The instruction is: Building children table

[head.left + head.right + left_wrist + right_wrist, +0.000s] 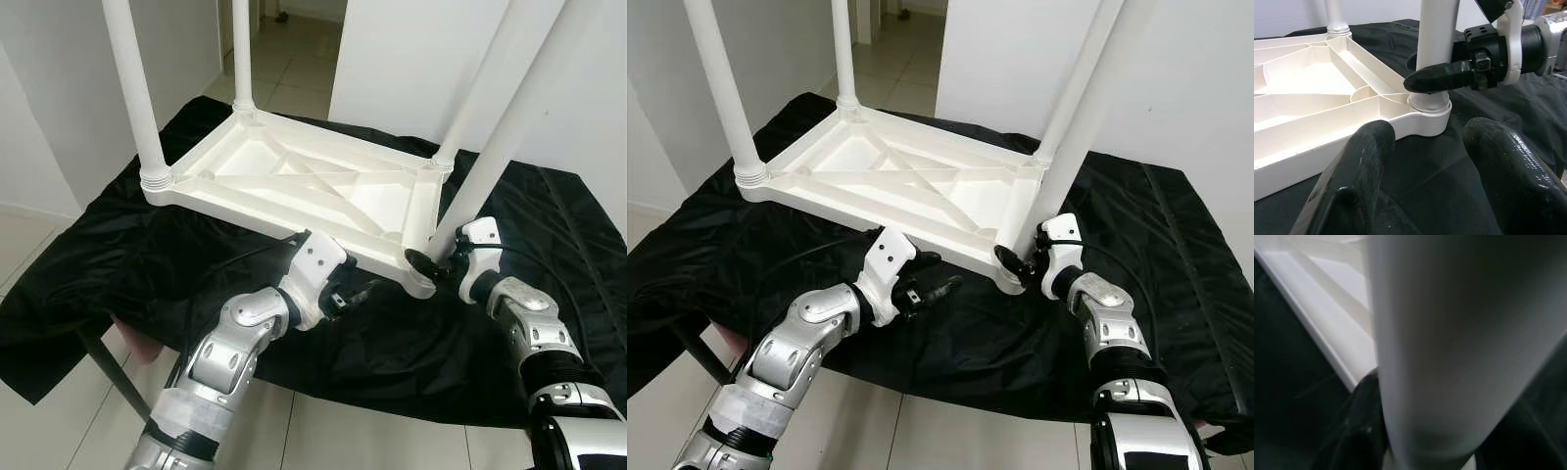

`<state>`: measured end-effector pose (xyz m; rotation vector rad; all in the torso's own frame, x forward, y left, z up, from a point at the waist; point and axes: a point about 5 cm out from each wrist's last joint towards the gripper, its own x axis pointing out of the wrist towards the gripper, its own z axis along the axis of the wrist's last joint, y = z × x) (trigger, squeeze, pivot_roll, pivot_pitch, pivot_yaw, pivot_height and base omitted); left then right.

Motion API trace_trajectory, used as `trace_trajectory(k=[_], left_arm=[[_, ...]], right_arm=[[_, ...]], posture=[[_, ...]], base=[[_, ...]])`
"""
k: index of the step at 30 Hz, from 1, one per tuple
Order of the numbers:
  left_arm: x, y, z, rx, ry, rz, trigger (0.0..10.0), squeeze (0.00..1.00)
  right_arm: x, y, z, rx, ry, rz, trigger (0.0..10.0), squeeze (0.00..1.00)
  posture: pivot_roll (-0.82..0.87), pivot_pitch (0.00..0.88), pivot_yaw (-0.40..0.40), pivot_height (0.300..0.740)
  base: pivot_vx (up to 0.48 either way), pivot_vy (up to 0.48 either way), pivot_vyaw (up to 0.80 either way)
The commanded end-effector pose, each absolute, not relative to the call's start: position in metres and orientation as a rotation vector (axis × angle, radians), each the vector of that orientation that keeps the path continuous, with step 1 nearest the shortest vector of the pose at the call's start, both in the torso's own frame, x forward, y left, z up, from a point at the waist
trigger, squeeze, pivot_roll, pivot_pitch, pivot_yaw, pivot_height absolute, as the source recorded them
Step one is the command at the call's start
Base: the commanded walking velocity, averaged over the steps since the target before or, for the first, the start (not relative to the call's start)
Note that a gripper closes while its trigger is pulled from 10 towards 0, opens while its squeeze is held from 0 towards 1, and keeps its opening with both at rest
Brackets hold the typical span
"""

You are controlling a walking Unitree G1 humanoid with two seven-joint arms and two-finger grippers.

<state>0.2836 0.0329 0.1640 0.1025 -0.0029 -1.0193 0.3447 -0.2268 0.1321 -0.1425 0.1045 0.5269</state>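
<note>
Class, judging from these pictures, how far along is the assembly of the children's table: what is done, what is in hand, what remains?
Done: three legs stand in corner sockets of the upturned tabletop. In hand: the right end effector grips the fourth leg just above its near corner socket; whether it is fully seated cannot be told. The left end effector hovers open nearby. Left: finishing that leg and turning the table upright.

Setting, as I see it from the head cameras: a home interior. Plain white walls (411,59); pale square floor tiles (294,73) running through an open doorway (284,20); black crumpled cloth (147,235) covering a work surface, white plastic child's table (294,181) upturned on it.
</note>
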Motion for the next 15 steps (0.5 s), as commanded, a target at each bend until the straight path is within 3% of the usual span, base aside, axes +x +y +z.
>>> trace_trajectory(k=[1, 11, 12, 15], left_arm=[[0.285, 0.032, 0.164, 0.120, -0.006, -0.992, 10.0, 0.00], [0.283, 0.032, 0.163, 0.119, 0.000, -0.998, 10.0, 0.00], [0.283, 0.031, 0.163, 0.117, 0.001, -1.000, 10.0, 0.00], [0.282, 0.031, 0.163, 0.116, 0.005, -1.003, 10.0, 0.00]], right_arm=[[0.342, -0.224, 0.119, -0.136, 0.172, 0.567, 0.0, 0.00], [0.340, -0.230, 0.117, -0.125, 0.158, 0.550, 0.0, 0.00], [0.341, -0.233, 0.118, -0.116, 0.154, 0.499, 10.0, 0.00], [0.344, -0.239, 0.120, -0.125, 0.151, 0.369, 10.0, 0.00]], posture=[[0.02, 0.000, -0.103, 0.740], [0.01, 0.000, -0.096, 0.740], [0.01, 0.000, -0.095, 0.740], [0.00, 0.000, -0.092, 0.740]], base=[[0.000, 0.000, 0.00], [0.000, 0.000, 0.00], [0.000, 0.000, 0.00], [0.000, 0.000, 0.00]])
